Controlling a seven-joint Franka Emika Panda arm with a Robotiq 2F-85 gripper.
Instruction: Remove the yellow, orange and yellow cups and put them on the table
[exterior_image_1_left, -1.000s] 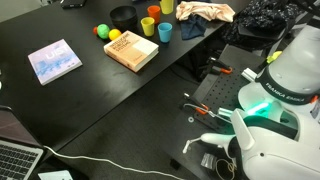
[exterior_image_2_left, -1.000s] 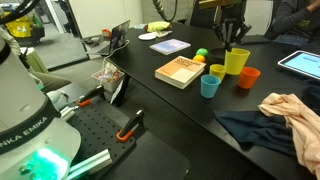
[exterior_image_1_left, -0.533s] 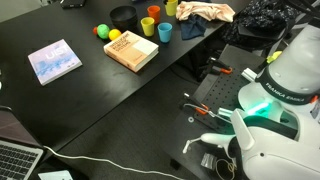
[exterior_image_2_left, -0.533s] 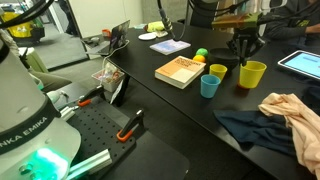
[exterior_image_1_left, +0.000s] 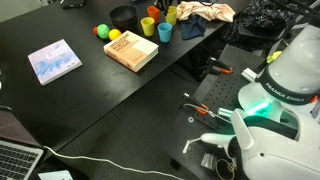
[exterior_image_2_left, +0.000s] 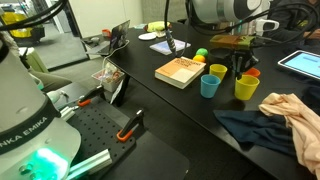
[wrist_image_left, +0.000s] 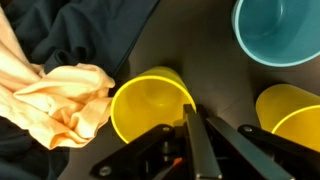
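Note:
In the wrist view my gripper (wrist_image_left: 190, 128) is shut on the rim of a yellow cup (wrist_image_left: 150, 105). In an exterior view the gripper (exterior_image_2_left: 245, 70) holds this yellow cup (exterior_image_2_left: 246, 88) upright, at or just above the black table (exterior_image_2_left: 170, 110), next to the cloths. The orange cup (exterior_image_2_left: 253, 73) stands right behind it. The second yellow cup (exterior_image_2_left: 217, 70) stands by the tan book (exterior_image_2_left: 180, 71) and also shows in the wrist view (wrist_image_left: 292, 115). In an exterior view the held yellow cup (exterior_image_1_left: 171, 14) is at the table's (exterior_image_1_left: 90, 95) far end.
A blue cup (exterior_image_2_left: 210, 86) stands in front of the cups and shows in the wrist view (wrist_image_left: 280, 30). Green and yellow balls (exterior_image_2_left: 200, 56) lie behind the book. A peach cloth (exterior_image_2_left: 290, 108) and a dark cloth (exterior_image_2_left: 250, 128) lie close to the held cup. A tablet (exterior_image_2_left: 300, 63) lies beyond.
The gripper has carried the yellow cup away from above the other cups, sideways toward the cloths, and down to table height. The orange cup now stands partly hidden behind it.

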